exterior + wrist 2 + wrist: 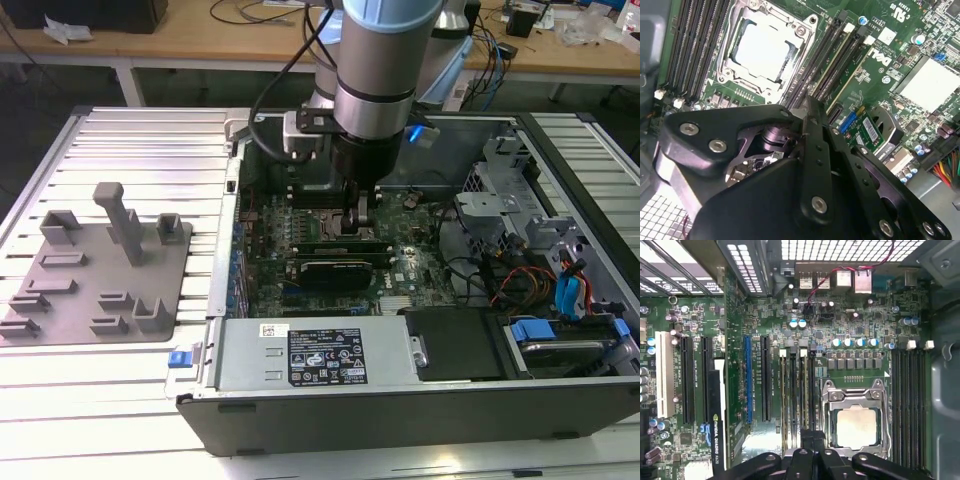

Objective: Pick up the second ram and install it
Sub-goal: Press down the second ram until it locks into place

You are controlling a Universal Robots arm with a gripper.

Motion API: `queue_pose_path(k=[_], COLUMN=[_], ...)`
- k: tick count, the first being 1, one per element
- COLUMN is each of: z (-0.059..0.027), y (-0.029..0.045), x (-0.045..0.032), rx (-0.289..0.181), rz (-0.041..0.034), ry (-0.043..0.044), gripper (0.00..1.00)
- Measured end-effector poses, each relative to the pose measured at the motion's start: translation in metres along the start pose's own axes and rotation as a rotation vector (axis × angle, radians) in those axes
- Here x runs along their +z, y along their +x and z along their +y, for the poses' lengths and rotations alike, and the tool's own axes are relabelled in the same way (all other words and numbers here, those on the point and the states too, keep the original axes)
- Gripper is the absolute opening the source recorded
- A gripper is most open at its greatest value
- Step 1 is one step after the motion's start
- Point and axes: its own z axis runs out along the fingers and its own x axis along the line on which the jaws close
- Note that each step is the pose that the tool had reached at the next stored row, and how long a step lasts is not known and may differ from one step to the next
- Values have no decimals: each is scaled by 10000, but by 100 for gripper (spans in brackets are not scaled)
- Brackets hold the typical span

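Gripper [356, 222]: low inside the computer case [560, 150], jaws drawn nearly together (apparently pinching the stick's top edge, not certain).
Second ram [325, 241]: standing edge-up in a memory slot beside the processor socket [856, 426].
Handling: light, stiff, thin, brittle. Grip the long top edge mid-length, flat faces between the pads, and keep off the chips.
Look: slim green board, dark chips.

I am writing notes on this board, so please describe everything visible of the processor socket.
The processor socket is a square frame of silvery metal with screws, holding a flat pale plate in its middle. It lies flat on the green motherboard, between banks of long black memory slots. Nothing rests on it; the gripper is beside it.
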Motion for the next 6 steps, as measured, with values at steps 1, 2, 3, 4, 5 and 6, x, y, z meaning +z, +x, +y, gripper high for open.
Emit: queue_pose_path(k=[1, 2, 3, 4, 5, 6], z=[0, 0, 0, 0, 0, 0], y=[0, 0, 0, 0, 0, 0], x=[0, -1, -1, -1, -1, -1], rx=[0, 0, 0, 0, 0, 0], rz=[1, 4, 7, 9, 10, 11], ry=[1, 0, 0, 0, 0, 0], gripper=[8, 8, 8, 8, 8, 8])
